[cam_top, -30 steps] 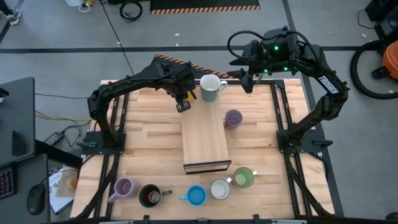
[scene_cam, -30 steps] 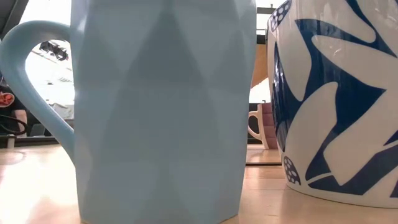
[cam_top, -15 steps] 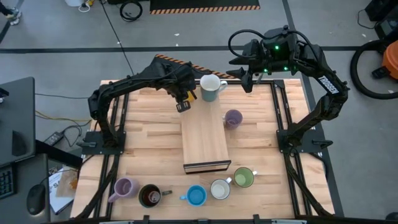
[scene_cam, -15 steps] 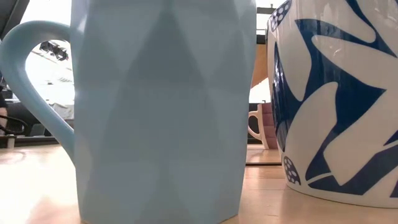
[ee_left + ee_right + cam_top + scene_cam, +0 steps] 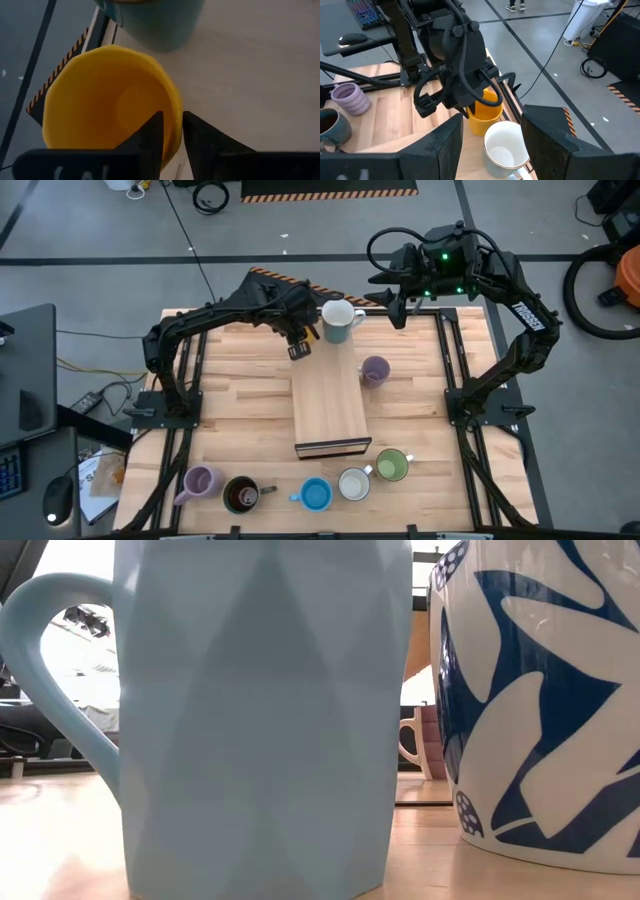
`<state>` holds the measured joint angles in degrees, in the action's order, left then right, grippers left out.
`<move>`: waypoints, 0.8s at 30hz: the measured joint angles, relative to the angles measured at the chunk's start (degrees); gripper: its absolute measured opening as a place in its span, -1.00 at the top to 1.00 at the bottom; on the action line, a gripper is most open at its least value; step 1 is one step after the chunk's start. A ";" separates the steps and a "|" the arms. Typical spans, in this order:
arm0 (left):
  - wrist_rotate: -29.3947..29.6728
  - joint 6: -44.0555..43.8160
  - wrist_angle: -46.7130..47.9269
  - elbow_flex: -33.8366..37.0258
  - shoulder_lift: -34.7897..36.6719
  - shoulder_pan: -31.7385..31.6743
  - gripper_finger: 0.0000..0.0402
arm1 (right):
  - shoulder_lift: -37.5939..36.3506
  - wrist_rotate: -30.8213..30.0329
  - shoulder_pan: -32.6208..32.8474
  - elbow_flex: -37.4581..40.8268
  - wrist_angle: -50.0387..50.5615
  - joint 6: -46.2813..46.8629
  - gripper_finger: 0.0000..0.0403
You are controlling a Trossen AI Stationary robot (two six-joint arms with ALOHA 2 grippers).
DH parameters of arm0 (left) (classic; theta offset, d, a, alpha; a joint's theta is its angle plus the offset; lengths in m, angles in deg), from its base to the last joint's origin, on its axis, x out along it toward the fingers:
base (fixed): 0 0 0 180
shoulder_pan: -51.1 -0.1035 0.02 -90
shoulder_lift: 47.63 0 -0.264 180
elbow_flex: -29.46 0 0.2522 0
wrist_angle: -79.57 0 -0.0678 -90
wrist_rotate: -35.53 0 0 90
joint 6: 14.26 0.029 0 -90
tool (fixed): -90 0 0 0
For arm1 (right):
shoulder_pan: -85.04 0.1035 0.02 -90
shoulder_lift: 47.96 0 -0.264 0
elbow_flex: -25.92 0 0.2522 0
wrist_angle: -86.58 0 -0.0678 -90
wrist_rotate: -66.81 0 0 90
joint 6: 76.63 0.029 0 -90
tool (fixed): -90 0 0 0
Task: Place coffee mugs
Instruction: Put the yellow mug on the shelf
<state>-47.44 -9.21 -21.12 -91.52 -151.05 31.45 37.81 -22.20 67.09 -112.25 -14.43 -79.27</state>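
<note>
The left tool (image 5: 172,135) straddles the orange mug's (image 5: 107,100) rim at the table's (image 5: 240,405) far edge, beside a white mug (image 5: 340,318); whether it grips or releases, I cannot tell. The right tool (image 5: 397,308) waits open. Most mugs remain unplaced.

A pale board (image 5: 330,408) lies lengthwise in the middle of my table (image 5: 240,415). Off the table's left edge I see a dark desk (image 5: 25,365) with a mouse (image 5: 57,502). A striped strip (image 5: 330,193) marks the floor beyond.
</note>
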 joint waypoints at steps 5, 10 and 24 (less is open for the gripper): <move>0.04 -2.49 -1.82 0.02 0.00 0.02 0.47 | 0.00 0.00 0.00 0.01 0.01 -0.46 -0.03; 0.27 -2.88 -2.94 0.04 0.00 0.02 0.45 | 0.00 0.04 0.00 0.00 0.01 -0.83 -0.03; 3.92 1.64 -10.72 0.07 0.00 -0.81 0.44 | 0.00 -0.03 1.11 -0.01 0.01 -0.10 -0.03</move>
<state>-43.52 -7.58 -31.84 -91.45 -151.05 30.63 37.81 -22.23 68.20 -112.25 -14.42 -79.38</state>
